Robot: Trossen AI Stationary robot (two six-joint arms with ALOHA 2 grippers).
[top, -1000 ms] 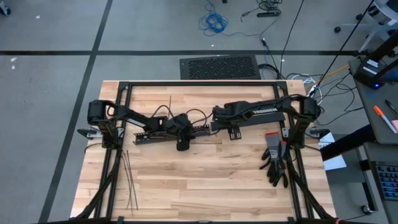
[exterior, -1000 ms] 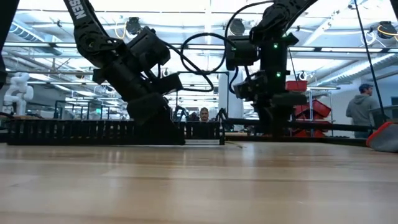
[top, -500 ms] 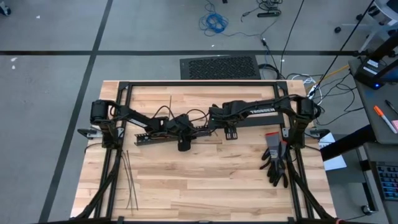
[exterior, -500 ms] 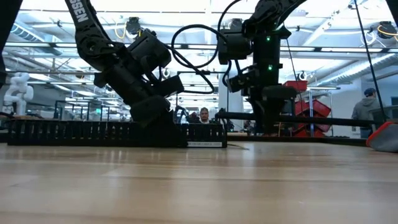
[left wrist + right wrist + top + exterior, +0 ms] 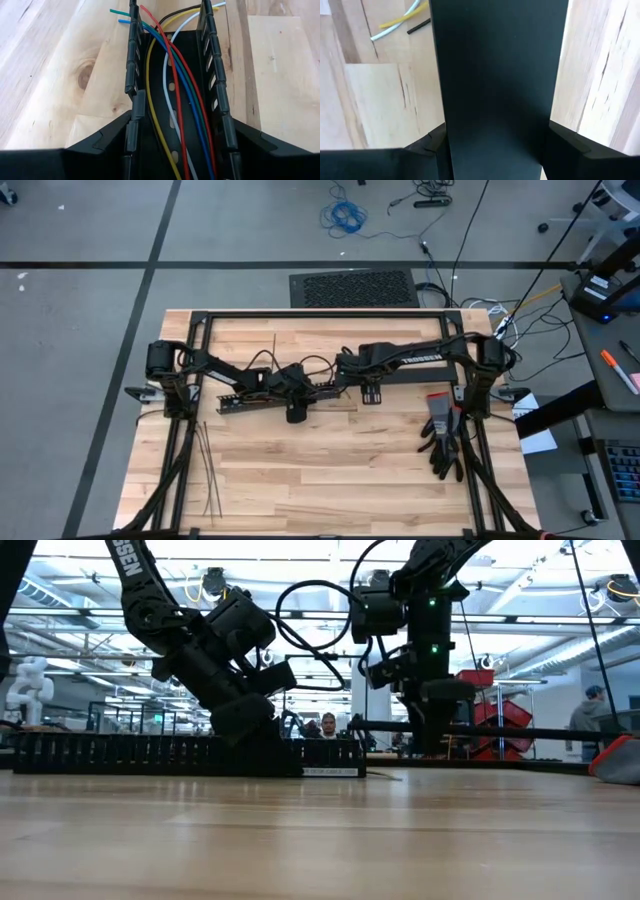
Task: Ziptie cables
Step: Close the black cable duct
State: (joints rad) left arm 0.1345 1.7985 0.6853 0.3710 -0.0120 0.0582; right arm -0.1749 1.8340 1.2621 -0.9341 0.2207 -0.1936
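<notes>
The cables (image 5: 172, 95) lie inside the black slotted duct (image 5: 245, 397) near the middle of the counter (image 5: 330, 480), their coloured ends spilling out past the duct's open end. No ziptie is visible around them in any view, so the bundling itself looks not yet done.

The left claw (image 5: 294, 412) straddles the duct. In its wrist view, its 2 fingers (image 5: 105, 142) sit outside the duct's 2 slotted walls, clamped on the duct or at least bracketing it closely; I judge it to be grasping the duct to steady it.

The right claw (image 5: 370, 394) is just past the duct's end, close to the left one. Its wrist view is filled by a wide, flat black piece (image 5: 497, 90) standing between its fingers (image 5: 420, 147), which press against both edges, so it seems clenched on that piece. What the piece is cannot be told for sure; it looks like a lid for the duct. Loose yellow and white wire ends show on the wood beyond it.

The zipties (image 5: 207, 470) lie untouched on the counter's near-left part, well apart from both claws. One more thin dark strip (image 5: 273, 346) lies on the far side of the duct. A pair of gloves (image 5: 442, 435) rests at the right.

Judged from this, the task is early: wires are gathered in the duct, but a ziptie must yet be fetched, looped around the bundle and pulled tight.
</notes>
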